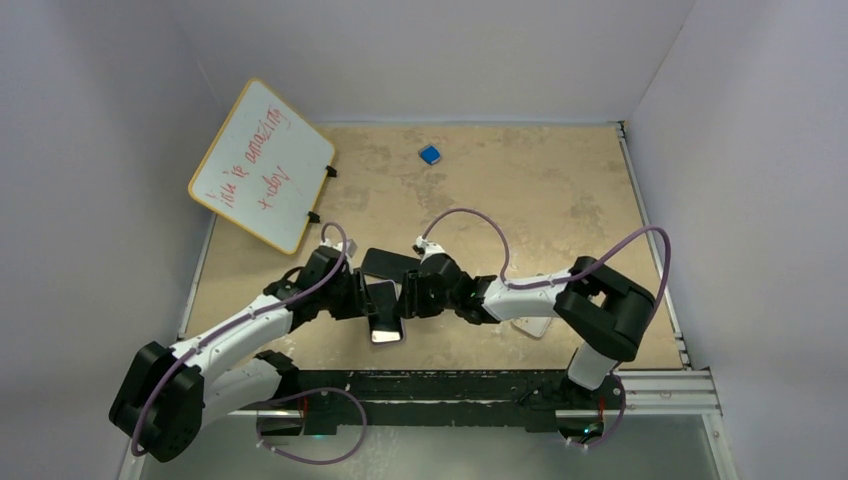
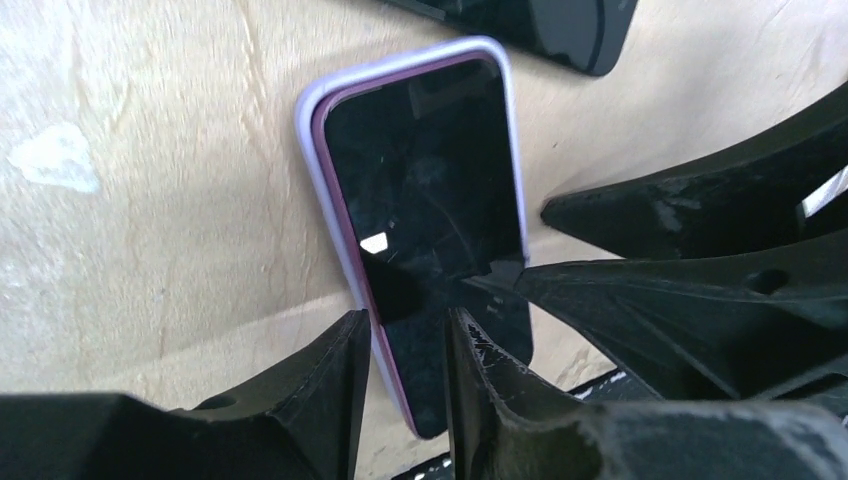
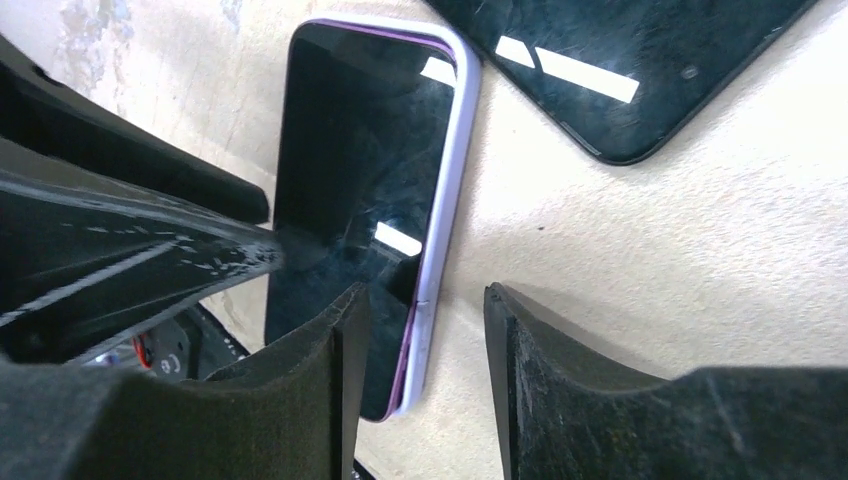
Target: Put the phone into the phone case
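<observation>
Left tool (image 2: 407,318) and right tool (image 3: 425,292), partly open and gripping nothing, straddled opposite phone case (image 2: 304,125) edges; even downward pressure seemed advisable to seat the phone (image 2: 430,170).

I count one phone (image 2: 430,200) and one lavender phone case (image 2: 310,110) around it. There is one other dark flat slab (image 3: 620,60) just beside them, so I see two dark slabs in all. One whiteboard (image 1: 262,165) stands at the far-left corner of the tabletop (image 1: 560,190). One small blue object (image 1: 430,154) lies near the far edge. I have two arms in view: one left arm (image 1: 235,325) and one right arm (image 1: 530,295).
</observation>
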`<state>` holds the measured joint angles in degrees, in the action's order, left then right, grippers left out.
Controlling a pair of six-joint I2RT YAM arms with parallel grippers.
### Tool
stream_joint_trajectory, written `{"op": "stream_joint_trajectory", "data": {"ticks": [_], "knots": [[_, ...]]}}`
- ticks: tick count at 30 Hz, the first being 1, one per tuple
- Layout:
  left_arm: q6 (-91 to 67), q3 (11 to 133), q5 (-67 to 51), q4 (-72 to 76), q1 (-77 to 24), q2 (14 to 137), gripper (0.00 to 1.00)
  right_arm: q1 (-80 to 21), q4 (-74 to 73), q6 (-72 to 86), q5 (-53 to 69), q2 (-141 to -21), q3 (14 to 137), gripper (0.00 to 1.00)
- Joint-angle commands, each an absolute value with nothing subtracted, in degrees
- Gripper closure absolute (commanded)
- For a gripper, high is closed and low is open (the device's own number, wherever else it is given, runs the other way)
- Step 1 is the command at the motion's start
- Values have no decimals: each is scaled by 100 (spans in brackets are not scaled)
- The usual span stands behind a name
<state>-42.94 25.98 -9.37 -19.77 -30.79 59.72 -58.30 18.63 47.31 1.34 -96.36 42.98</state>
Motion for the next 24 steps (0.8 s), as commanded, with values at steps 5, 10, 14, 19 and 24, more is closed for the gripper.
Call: {"op": "stream_joint_trajectory", "data": {"ticks": [5,10,14,19,24], "knots": [[-4474,2164,-1362,-1636,-3091,6041,77,-6210,2135,5346,325,-9843,4206,46],[-4541,2000,-1594,-1387,-3087,6046,88,-6212,3459,5947,724,-9871,3759,45],[-4733,1820,-1885,-1081,-3093,5923,92,-6214,4485,6218,870,-9655,3445,45],[-4891,1745,-2127,-853,-3093,5985,93,-6182,5761,6575,988,-9429,3064,45],[-4939,1749,-2153,-861,-3089,5914,86,-6148,6364,6706,837,-9229,2715,44]]}}
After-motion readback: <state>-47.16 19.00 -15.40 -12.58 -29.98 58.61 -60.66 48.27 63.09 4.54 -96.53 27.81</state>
